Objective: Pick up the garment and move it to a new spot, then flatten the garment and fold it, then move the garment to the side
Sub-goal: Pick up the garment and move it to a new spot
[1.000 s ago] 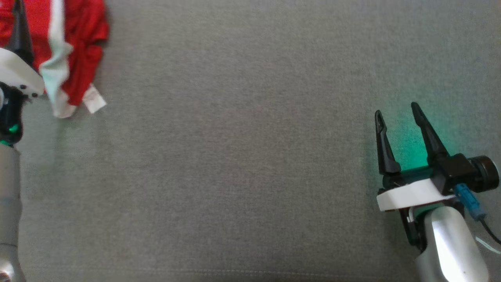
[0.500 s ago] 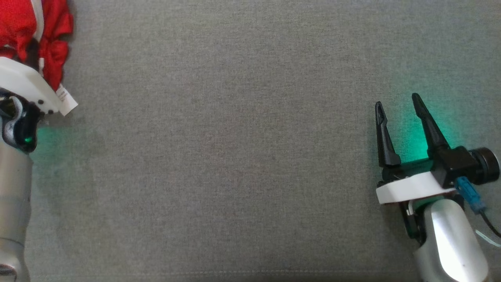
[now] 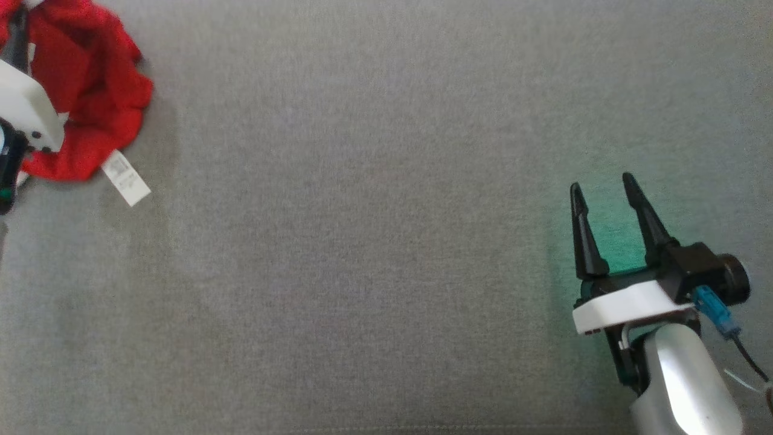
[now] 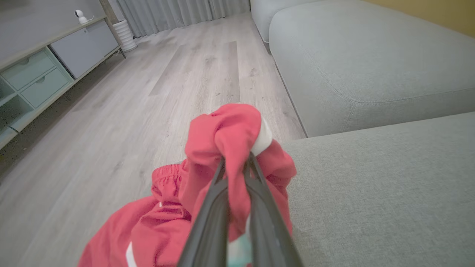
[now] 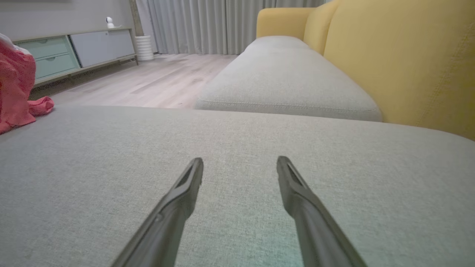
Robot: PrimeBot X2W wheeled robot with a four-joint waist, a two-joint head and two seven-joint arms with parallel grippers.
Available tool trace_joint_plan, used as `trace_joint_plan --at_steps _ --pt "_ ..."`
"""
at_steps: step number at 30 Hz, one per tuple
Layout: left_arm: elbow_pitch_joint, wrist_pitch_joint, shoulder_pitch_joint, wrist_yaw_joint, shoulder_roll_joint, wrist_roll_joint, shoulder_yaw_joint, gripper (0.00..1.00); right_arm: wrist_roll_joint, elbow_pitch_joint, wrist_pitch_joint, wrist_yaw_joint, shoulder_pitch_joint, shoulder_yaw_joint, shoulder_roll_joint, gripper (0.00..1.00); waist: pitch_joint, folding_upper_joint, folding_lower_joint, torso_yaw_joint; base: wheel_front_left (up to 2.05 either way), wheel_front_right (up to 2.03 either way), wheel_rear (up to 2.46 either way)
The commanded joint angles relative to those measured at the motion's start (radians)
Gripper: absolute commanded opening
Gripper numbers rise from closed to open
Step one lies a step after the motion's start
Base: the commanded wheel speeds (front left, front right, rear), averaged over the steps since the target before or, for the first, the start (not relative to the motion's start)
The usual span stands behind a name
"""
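Observation:
The garment (image 3: pixel 84 90) is a bunched red piece with a white label (image 3: pixel 125 186), lying at the far left corner of the grey sofa cushion (image 3: pixel 362 241). In the left wrist view my left gripper (image 4: pixel 235 161) is shut on a fold of the garment (image 4: pixel 222 129). The rest of the cloth hangs and trails below the fingers, near the cushion's edge. My right gripper (image 3: pixel 601 187) stands open low over the cushion at the right, with nothing between its fingers (image 5: pixel 189 178). From there the garment (image 5: pixel 15 89) is at the far left.
A yellow sofa backrest (image 5: pixel 400 55) rises to the right, with a second grey cushion (image 5: pixel 282 81) beyond. Past the cushion's edge lies wooden floor (image 4: pixel 130 111), with a low sideboard (image 4: pixel 37 70) and curtains (image 5: pixel 222 22) farther off.
My left gripper has shut on the garment, which is now bunched around its fingers with the white stripe partly hidden. The head camera has shifted, and the right gripper stays open.

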Motion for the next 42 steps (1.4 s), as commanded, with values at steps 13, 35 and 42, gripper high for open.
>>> trace_joint_plan --at_steps 13,35,42 --pt "-0.333 0.083 -0.087 0.002 0.16 -0.147 -0.322 0.0 0.073 0.014 -0.014 0.008 0.084 0.018 -0.005 1.0 -0.247 0.0 0.0002 -0.175 0.0 0.0 0.0" --pt "-0.343 -0.082 0.043 0.002 0.029 -0.464 -0.698 0.0 0.119 -0.001 -0.014 0.008 0.072 0.045 -0.005 1.0 -0.096 0.0 0.0002 -0.294 0.0 0.0 0.0" --pt "-0.186 -0.241 0.122 0.002 -0.058 -0.473 -0.718 1.0 0.116 0.009 -0.014 0.008 0.068 0.024 -0.005 1.0 -0.1 0.0 0.0002 -0.258 0.0 0.0 0.0"
